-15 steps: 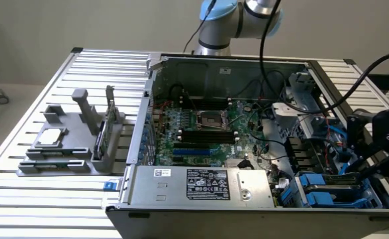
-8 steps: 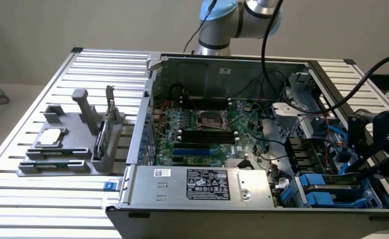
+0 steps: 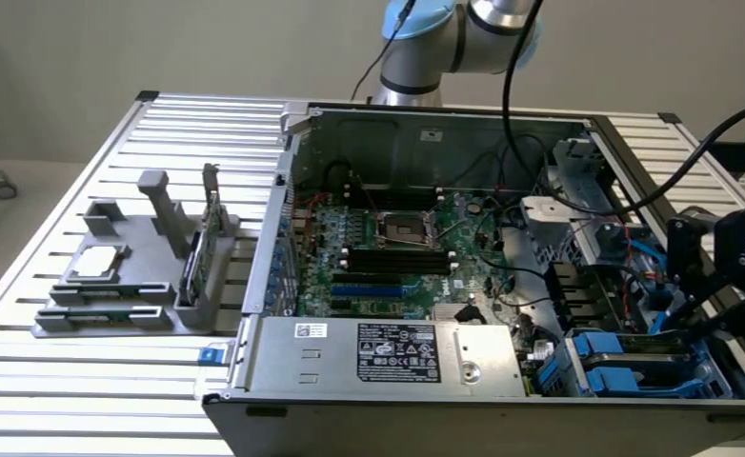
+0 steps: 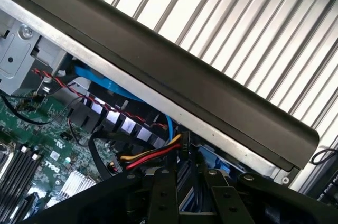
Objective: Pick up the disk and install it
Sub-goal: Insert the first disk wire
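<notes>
My black gripper [image 3: 688, 316] hangs low over the drive bay [image 3: 627, 367] in the open computer case's corner, at the exterior view's lower right. In the wrist view its two black fingers [image 4: 158, 197] stand a narrow way apart, and the gripper [image 4: 187, 184] is shut on the disk [image 4: 186, 174]. The disk shows edge-on as a dark slab with a bit of blue carrier beyond it. Most of the disk is hidden by the fingers and the bay. Blue carriers [image 3: 608, 350] sit in the bay just beside the gripper.
The case's dark side wall [image 4: 211, 92] runs close by the gripper. Red, yellow and black wires [image 4: 153, 155] and a blue cable [image 4: 105, 84] lie near the bay. A grey fixture [image 3: 131, 286] on the slatted table [image 3: 55, 381] holds a silver chip [image 3: 99, 262] and a green card [image 3: 196, 262].
</notes>
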Action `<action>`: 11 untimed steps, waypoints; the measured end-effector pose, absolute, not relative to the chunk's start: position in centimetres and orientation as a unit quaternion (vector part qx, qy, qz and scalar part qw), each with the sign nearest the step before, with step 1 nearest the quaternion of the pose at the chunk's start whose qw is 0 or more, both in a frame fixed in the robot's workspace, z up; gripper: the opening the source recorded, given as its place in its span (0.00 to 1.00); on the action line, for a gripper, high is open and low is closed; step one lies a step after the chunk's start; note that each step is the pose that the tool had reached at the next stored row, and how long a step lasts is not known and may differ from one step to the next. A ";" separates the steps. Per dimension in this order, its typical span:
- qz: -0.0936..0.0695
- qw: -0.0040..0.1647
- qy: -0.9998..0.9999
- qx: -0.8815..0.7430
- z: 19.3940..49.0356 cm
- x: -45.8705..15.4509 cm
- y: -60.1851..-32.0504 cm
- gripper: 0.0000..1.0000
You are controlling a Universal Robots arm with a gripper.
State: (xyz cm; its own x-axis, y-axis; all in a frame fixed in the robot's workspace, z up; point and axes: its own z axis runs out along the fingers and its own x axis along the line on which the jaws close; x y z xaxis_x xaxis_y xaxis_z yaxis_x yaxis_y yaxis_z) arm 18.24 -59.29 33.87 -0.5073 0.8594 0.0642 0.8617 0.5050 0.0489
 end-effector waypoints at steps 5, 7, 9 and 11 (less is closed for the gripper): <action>-0.037 0.016 -0.862 -0.505 33.9 18.3 -59.1 0.25; -0.037 0.016 -0.861 -0.508 33.9 18.3 -59.0 0.25; -0.037 0.016 -0.859 -0.510 33.9 18.4 -58.9 0.25; -0.037 0.016 -0.858 -0.511 33.9 18.5 -58.8 0.25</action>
State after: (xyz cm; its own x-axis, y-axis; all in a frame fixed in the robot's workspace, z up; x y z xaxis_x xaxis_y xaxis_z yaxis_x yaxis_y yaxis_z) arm 18.55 -58.76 33.87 -0.4768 0.8766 0.0650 0.8790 0.4745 0.0474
